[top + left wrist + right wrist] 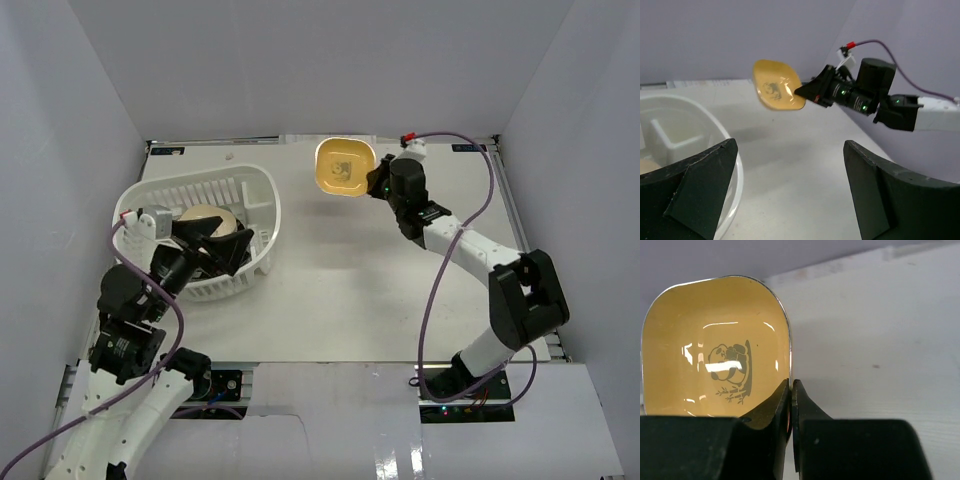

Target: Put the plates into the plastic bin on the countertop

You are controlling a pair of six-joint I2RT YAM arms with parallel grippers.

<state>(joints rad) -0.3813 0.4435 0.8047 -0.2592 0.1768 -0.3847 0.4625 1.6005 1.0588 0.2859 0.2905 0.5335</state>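
Observation:
My right gripper (375,184) is shut on the rim of a yellow rounded-square plate (343,167) with a panda print and holds it above the countertop (360,270) near the back. The plate shows close up in the right wrist view (715,347), its edge pinched between the jaws, and in the left wrist view (777,91). The white slotted plastic bin (255,190) stands at the left with a cream plate (205,218) inside. My left gripper (235,250) is open and empty over the bin's right rim (737,165).
Pale walls enclose the countertop on three sides. The bin's own white ridges show inside it in the left wrist view. The right arm's purple cable (470,215) loops over the right side.

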